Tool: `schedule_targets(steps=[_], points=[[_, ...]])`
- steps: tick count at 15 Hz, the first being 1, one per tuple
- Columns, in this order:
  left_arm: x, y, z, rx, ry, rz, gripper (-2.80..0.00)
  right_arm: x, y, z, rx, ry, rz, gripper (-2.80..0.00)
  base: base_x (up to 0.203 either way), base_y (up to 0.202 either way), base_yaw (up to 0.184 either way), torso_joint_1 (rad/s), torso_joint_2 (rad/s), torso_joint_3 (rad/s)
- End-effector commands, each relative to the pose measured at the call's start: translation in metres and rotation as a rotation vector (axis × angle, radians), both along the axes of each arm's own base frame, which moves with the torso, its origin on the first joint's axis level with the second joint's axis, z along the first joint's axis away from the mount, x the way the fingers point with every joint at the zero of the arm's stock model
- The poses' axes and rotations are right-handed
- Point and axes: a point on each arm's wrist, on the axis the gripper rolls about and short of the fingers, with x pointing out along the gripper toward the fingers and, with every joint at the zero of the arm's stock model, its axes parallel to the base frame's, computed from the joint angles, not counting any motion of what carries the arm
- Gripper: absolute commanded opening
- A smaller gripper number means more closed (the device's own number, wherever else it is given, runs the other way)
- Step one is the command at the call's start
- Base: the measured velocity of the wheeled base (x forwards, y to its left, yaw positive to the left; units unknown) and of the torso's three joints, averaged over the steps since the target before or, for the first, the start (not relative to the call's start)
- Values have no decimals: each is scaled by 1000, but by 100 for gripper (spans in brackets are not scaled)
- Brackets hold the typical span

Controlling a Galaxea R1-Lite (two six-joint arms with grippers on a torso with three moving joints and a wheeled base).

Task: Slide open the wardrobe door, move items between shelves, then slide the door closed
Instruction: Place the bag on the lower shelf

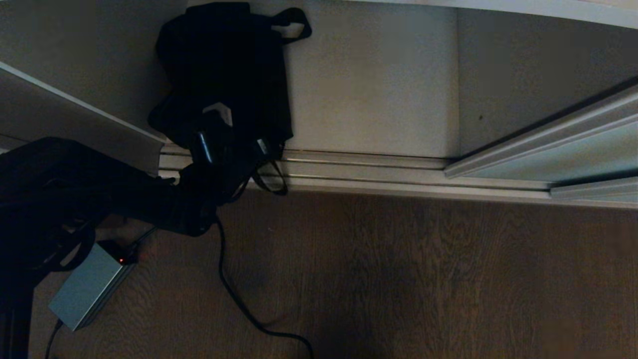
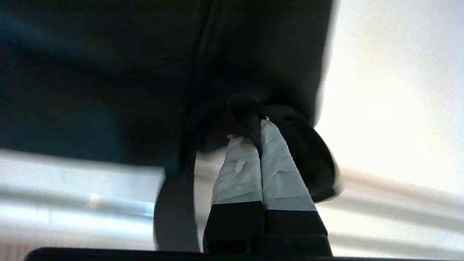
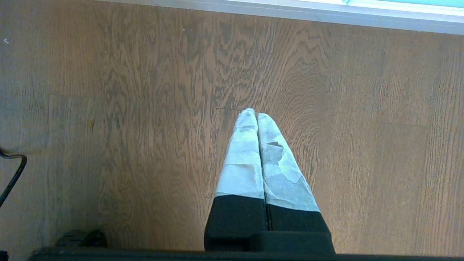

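The black fabric bag point(image 1: 224, 65) hangs bunched over the white bottom shelf point(image 1: 374, 89) of the wardrobe, one loop strap point(image 1: 294, 22) at its far end. My left gripper point(image 1: 219, 113) reaches in from the left and is shut on a fold of the bag. In the left wrist view the taped fingers point(image 2: 239, 163) pinch black fabric at the gripper's tips point(image 2: 259, 125), and the bag point(image 2: 108, 72) fills most of the view. The sliding wardrobe door point(image 1: 573, 154) stands slid to the right. My right gripper point(image 3: 252, 113) is shut and holds nothing above the wooden floor.
The grooved floor track point(image 1: 374, 169) runs along the front of the wardrobe, with wooden floor point(image 1: 423, 274) before it. A grey box point(image 1: 89, 289) with a red light and a black cable point(image 1: 234, 294) lie on the floor at the left. A white board point(image 1: 79, 107) slants in at the left.
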Motion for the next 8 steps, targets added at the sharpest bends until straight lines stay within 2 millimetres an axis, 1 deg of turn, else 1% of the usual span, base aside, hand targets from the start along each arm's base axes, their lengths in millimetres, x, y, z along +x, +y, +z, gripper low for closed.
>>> schedule_targets(steps=[1, 5, 8], points=[[-6, 2, 13, -28, -72, 10, -280, 0, 0, 0, 0, -3, 0, -280, 0, 0, 0, 0, 0, 0], [-15, 5, 34, -78, -157, 6, -280, 0, 0, 0, 0, -3, 0, -280, 0, 0, 0, 0, 0, 0], [-17, 6, 42, -92, -197, 5, -280, 0, 0, 0, 0, -2, 0, -280, 0, 0, 0, 0, 0, 0]])
